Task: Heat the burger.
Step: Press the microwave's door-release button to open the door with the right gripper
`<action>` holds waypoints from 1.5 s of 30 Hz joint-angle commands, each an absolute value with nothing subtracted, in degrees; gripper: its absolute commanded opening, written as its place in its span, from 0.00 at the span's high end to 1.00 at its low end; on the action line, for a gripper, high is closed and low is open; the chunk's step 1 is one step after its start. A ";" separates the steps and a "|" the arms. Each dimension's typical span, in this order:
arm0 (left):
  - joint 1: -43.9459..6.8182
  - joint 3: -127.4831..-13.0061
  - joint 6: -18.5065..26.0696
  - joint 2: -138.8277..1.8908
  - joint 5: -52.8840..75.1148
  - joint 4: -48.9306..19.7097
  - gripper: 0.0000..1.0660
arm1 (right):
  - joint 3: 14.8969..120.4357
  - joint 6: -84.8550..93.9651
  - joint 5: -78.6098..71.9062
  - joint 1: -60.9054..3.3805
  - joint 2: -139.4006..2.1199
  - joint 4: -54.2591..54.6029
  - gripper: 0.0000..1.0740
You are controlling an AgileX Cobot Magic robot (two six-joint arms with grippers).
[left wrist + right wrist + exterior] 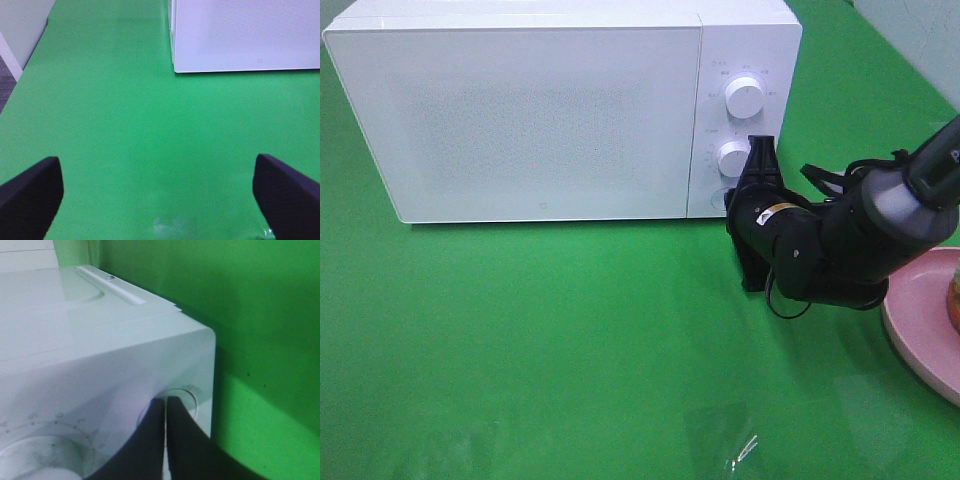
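A green tabletop (570, 350) fills the scene. At its far side stands a white microwave (520, 110) with its door closed and its control panel on the right. The right arm (860, 235), black and grey, reaches in from the right edge towards that panel. A pink plate (920, 320) sits on the tabletop at the right edge of the high view, partly cut off by the frame.

The left claw (160, 200) hangs over bare green with its fingers spread wide; it grips nothing. The right claw (165, 401) has its fingertips pressed together, holding nothing, with the tips at the panel's lower corner.

The burger (954, 300) lies on the pink plate. Only a thin sliver shows at the frame edge, with brown, orange and green tones; its shape cannot be made out. It is well apart from the right claw, off to the right and nearer the viewer, past the arm's elbow.

Two white knobs, upper (744, 97) and lower (733, 157), sit on the panel. The right claw's tips meet a round button (187, 397) just beside the lower knob
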State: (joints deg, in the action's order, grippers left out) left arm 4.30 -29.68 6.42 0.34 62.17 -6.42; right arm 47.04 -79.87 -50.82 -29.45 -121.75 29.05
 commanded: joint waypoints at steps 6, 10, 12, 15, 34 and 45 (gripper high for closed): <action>4.18 -29.56 6.42 0.69 61.31 -6.47 0.11 | 47.90 -80.73 -51.62 -29.28 -122.10 28.93 1.00; 4.18 -29.56 6.42 0.69 61.31 -6.47 0.11 | 47.90 -82.39 -52.14 -29.28 -122.10 28.07 1.00; 4.18 -29.56 6.42 0.69 61.31 -6.47 0.11 | 47.90 -82.39 -53.29 -29.28 -122.10 28.07 1.00; 4.18 -29.56 6.42 0.69 61.31 -6.47 0.11 | 47.90 -82.39 -56.38 -29.28 -122.10 28.07 1.00; 4.18 -29.56 6.42 0.69 61.31 -6.47 0.11 | 51.91 -80.67 -66.06 -29.28 -123.47 32.37 1.00; 4.18 -29.56 6.42 0.69 61.31 -6.47 0.11 | 55.81 -77.41 -67.27 -26.47 -123.47 32.20 1.00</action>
State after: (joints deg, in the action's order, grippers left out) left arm 4.30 -29.68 6.42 0.34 62.11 -6.42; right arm 50.88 -79.30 -53.29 -29.91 -124.73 32.14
